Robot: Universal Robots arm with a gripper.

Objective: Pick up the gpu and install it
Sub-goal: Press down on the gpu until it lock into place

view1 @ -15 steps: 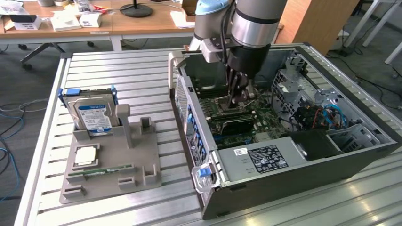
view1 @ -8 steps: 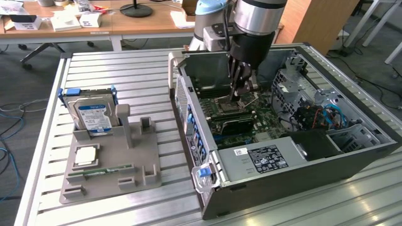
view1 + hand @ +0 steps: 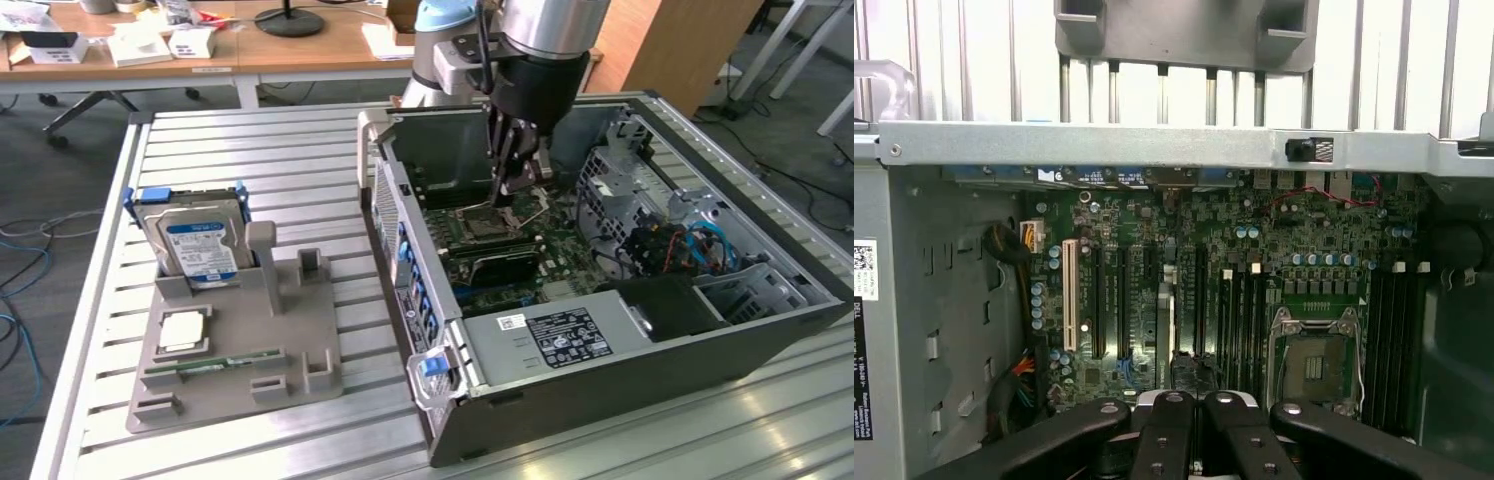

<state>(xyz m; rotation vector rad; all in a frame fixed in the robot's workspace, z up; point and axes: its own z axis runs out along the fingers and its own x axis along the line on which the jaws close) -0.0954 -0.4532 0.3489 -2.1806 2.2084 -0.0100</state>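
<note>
My gripper (image 3: 518,172) reaches down into the open computer case (image 3: 667,360) and is shut on nothing; the gpu (image 3: 506,197), a thin dark card, stands on edge in the case. In the wrist view the gripper (image 3: 1194,405) shows the gpu (image 3: 1172,335) edge-on as a narrow strip over the motherboard (image 3: 1144,230), in line with the long expansion slots (image 3: 1122,300). I cannot tell whether the card's lower edge touches a slot.
The CPU socket (image 3: 1314,360) and memory slots (image 3: 1239,320) lie beside the card. The case wall (image 3: 1154,148) and drive cage (image 3: 634,190) close in the bay. On the table, a grey fixture (image 3: 254,375) holds a hard drive (image 3: 196,240), a processor (image 3: 183,330) and a green memory stick (image 3: 214,363).
</note>
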